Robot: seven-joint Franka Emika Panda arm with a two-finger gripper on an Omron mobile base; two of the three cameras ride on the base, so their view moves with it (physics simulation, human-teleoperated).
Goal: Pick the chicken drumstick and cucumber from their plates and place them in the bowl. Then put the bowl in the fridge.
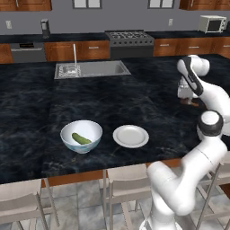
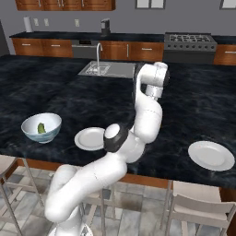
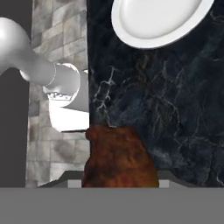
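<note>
One chicken drumstick (image 3: pixel 120 157) hides fingers gripping it | cucumber (image 1: pixel 81 139) half-sunk in bowl (image 1: pixel 67 132)

White arm rising from the base, elbow bent above the bench's near edge, forearm reaching toward the right side. The hand (image 1: pixel 189 101) points downward above the bench, its fingers partly closed around the drumstick (image 3: pixel 120 159).

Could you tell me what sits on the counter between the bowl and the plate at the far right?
In the right base view, another white plate lies between the bowl and the far plate, with the arm's elbow rising in front of the dark counter.
</note>
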